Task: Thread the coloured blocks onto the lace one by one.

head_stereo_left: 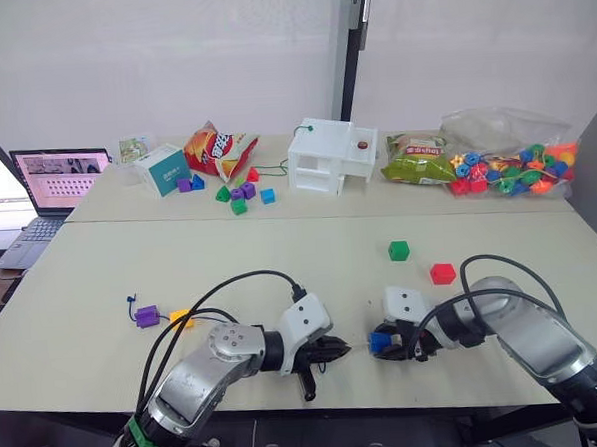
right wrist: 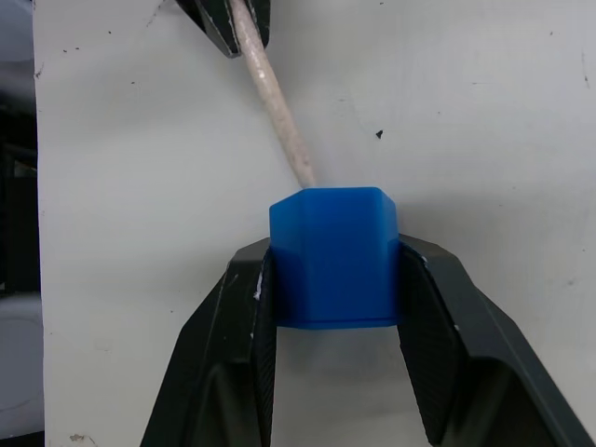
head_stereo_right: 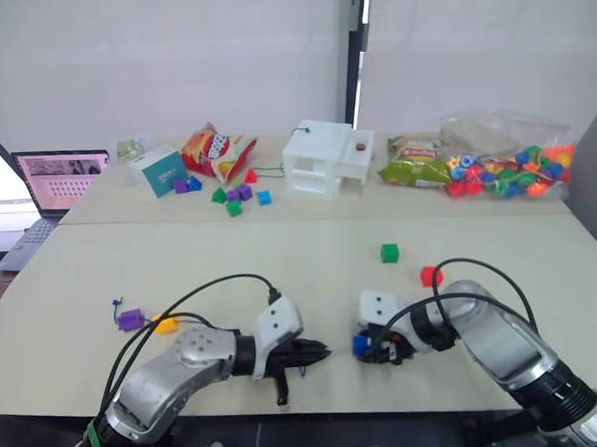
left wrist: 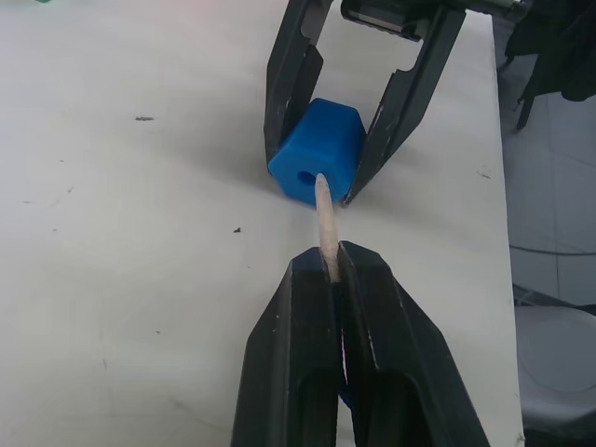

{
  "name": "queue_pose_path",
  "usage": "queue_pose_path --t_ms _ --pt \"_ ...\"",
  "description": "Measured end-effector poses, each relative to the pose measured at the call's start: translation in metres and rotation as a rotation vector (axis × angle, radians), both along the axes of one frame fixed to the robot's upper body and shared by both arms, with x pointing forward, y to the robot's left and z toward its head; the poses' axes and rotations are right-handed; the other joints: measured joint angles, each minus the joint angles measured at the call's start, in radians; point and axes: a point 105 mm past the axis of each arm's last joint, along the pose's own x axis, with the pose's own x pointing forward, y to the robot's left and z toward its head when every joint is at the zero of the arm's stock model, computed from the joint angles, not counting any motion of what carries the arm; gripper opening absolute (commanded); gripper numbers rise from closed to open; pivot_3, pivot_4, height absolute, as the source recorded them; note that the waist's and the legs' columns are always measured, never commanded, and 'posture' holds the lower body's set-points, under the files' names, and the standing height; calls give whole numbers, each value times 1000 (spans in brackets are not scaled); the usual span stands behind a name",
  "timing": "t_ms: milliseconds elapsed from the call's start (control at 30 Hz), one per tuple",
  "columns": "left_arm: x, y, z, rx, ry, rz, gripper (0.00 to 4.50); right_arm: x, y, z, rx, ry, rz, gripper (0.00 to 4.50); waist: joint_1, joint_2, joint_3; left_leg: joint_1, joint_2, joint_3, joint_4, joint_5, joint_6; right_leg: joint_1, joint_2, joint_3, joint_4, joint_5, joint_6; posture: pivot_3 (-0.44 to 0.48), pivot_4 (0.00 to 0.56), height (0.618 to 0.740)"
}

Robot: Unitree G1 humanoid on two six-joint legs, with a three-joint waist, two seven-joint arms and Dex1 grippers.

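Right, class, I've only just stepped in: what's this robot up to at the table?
It is threading beads. The right gripper is shut on a blue block, and the left gripper pinches the lace's stiff pale tip, whose end sits beside the block's hole, not in it. A purple block and a yellow-orange block lie near the left arm; the green block and red block wait loose on the table.

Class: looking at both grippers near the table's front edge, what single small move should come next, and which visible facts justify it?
Probably the left gripper should shift the lace's pale tip slightly sideways onto the hole, then push. The tip touches the blue block just beside its hole, while the right gripper holds the block.
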Motion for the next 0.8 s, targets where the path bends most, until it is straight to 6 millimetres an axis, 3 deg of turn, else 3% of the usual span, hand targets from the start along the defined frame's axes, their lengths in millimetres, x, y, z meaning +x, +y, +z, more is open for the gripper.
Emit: queue_pose_path --t_ms 800 --pt "9 -27 -5 17 -5 -35 0 3 -6 2 -17 -6 -45 1299 12 0 0 1 -1 0 1 0 0 2 0 0 -1 0 1 0 150 740"
